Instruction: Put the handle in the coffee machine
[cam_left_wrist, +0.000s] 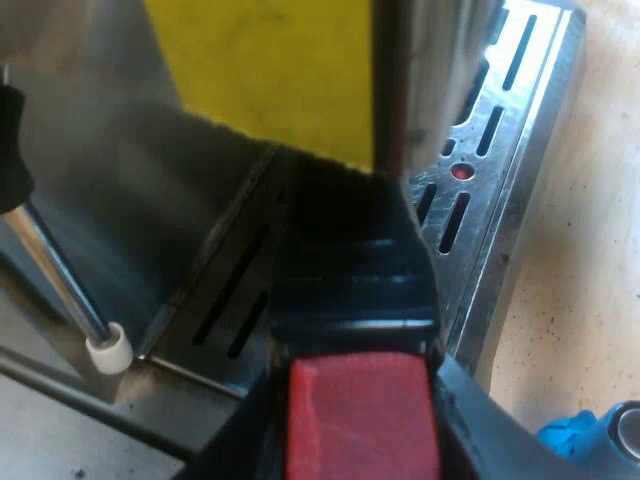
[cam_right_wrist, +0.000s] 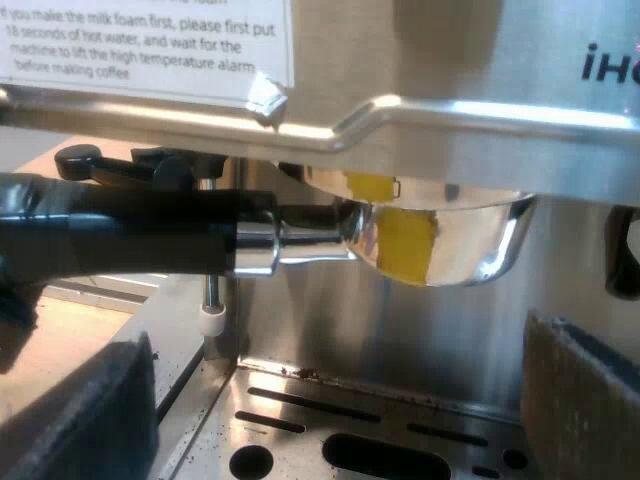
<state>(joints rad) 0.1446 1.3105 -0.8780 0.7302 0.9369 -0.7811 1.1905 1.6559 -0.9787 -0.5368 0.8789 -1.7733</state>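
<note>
My left gripper (cam_left_wrist: 360, 430) pinches the stiff, likely heavy metal holder (cam_right_wrist: 440, 240) by its ribbed dark handle (cam_left_wrist: 350, 290), the least slippery hold; my right gripper (cam_right_wrist: 335, 410) is spread.

between the left gripper (cam_left_wrist: 360, 435)'s black fingers (cam_left_wrist: 480, 430) the handle (cam_left_wrist: 355, 290) is ribbed black with a red end. just beside that gripper, a blue tamper (cam_left_wrist: 575, 440) on the pale beige table (cam_left_wrist: 580, 300). ahead of the right gripper (cam_right_wrist: 335, 420): shiny silver metal holder (cam_right_wrist: 470, 245) with yellow patches, silver drip tray (cam_right_wrist: 400, 420) with dark slots, white label (cam_right_wrist: 150, 40) with black print.
</note>
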